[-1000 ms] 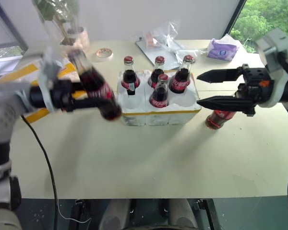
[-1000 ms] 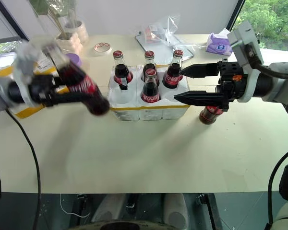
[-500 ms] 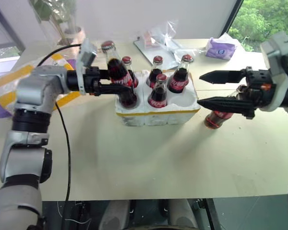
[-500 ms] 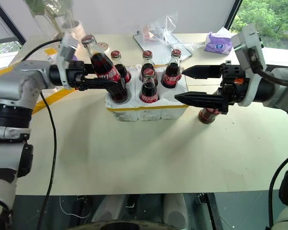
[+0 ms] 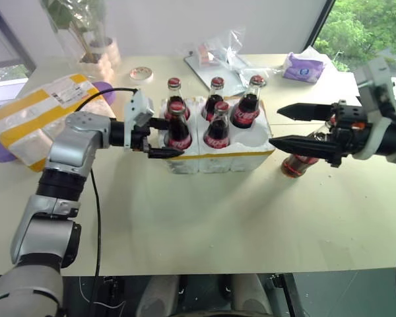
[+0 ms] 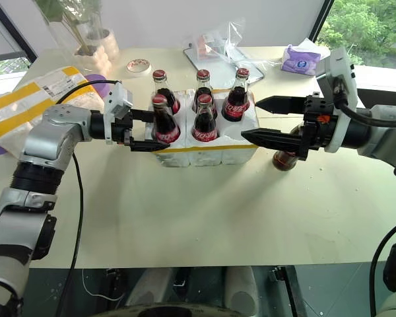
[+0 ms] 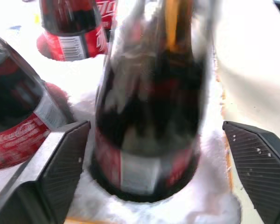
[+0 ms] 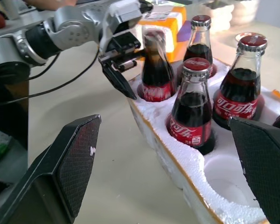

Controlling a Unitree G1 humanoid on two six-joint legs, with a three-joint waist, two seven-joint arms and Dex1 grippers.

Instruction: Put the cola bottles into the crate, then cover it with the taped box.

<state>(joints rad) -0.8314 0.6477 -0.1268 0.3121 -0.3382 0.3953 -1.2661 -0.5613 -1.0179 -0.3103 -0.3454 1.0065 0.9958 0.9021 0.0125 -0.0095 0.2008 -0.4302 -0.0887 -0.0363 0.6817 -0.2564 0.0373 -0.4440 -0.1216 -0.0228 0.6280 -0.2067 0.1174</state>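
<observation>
bottle-loading step: left gripper [image 6: 147, 129] fingers spread around fifth cola bottle [image 6: 161, 120], seated in crate [image 6: 204, 149]; right gripper [image 6: 267, 119] fingers open, empty. next: grasp sixth bottle [image 6: 285, 158] on worktop [image 6: 204, 211], centre-right.

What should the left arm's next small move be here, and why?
Probably draw the left gripper straight back from the crate. Its fingers stand open on either side of a bottle that sits upright in a front well. One front well is empty, and a sixth bottle stands on the table beside the crate, by the open right gripper.
</observation>
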